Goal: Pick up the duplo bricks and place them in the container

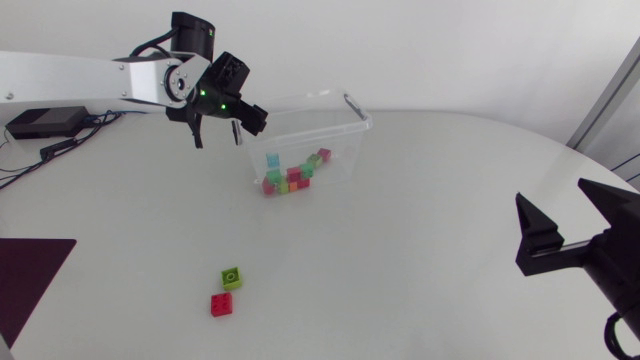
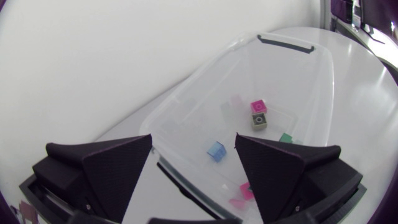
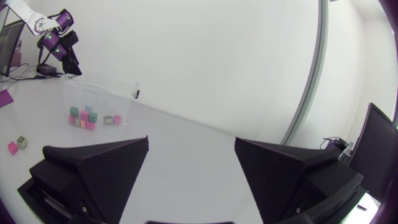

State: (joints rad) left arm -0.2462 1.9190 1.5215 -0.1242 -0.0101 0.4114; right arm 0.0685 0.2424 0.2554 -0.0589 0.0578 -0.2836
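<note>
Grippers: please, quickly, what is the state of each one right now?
Matte black left gripper: open, holding nothing, by the clear plastic container.
Matte black right gripper: open, holding nothing.

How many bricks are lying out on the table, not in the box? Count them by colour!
green brick: 1
red brick: 1
Total outside the container: 2

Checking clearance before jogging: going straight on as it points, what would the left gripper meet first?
Probably the near rim of the clear container, which shows between the fingers of the open left gripper; if it clears that, the blue brick inside. Depth is hard to judge.
</note>
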